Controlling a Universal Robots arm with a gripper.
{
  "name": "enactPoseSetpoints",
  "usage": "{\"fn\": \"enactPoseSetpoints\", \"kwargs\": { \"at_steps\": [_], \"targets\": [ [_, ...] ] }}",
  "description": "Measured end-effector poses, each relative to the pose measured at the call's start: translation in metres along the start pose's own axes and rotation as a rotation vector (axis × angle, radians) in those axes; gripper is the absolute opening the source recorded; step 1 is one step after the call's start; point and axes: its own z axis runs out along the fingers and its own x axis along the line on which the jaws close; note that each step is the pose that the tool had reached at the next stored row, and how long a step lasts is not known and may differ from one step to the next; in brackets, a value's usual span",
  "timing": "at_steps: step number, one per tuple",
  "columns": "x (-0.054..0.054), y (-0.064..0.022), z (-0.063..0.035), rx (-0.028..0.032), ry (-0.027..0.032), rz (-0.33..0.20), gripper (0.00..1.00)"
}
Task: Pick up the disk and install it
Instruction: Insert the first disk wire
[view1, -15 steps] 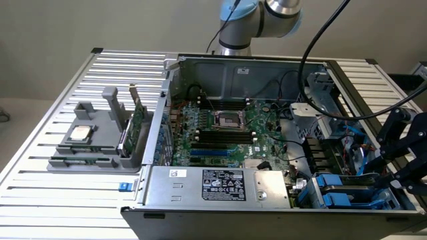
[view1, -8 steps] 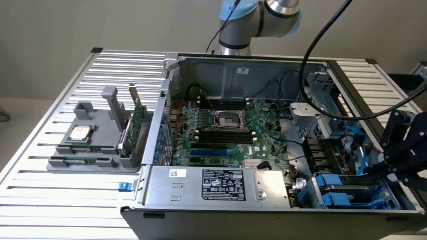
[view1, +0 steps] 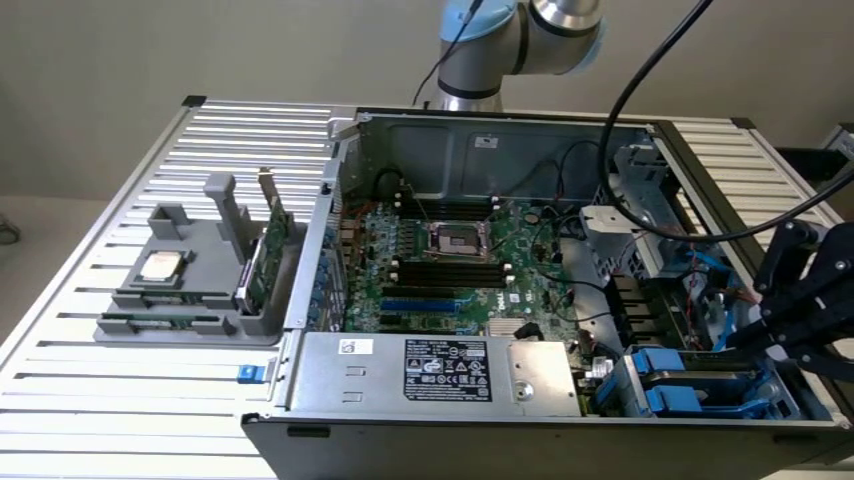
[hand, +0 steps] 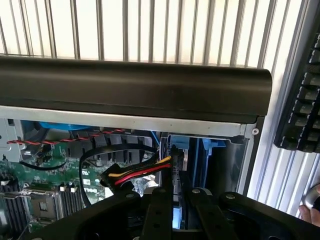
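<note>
arm (view1: 534, 30) stretched to the exterior view's right, black jaws lowered, drawn nearly together

Open computer case (view1: 400, 135) on slatted desk (view1: 120, 400), motherboard (view1: 454, 270) exposed, silver power supply (view1: 441, 370) along the near edge. Grey holder (view1: 187, 300) at the exterior view's left carries a CPU chip (view1: 163, 265) and an upright green circuit card (view1: 274, 250). Wrist view: black keyboard (hand: 302, 90) on the desk, red-yellow-black cable bundle (hand: 140, 172) inside the case.

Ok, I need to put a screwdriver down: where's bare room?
Bare slats of the table lie between the gray fixture and the near edge, and behind the fixture. Crowded: inside the computer case, especially the drive-bay corner where the gripper is.
</note>
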Motion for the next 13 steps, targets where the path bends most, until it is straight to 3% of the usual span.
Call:
{"fn": "enactPoseSetpoints", "kwargs": {
  "at_steps": [4,6,8,9,13],
  "targets": [
    [0.0,-0.0001,0.0,0.0547,0.0025,0.005,0.17],
    [0.0,-0.0002,0.0003,0.0742,0.0036,0.006,0.17],
    [-0.0001,0.0,0.0013,0.0865,0.0042,0.007,0.17],
    [-0.0002,0.0001,0.0021,0.0899,0.0044,0.008,0.17],
    [0.0006,0.0012,0.0061,0.0912,0.0044,0.008,0.17]
  ]
}}
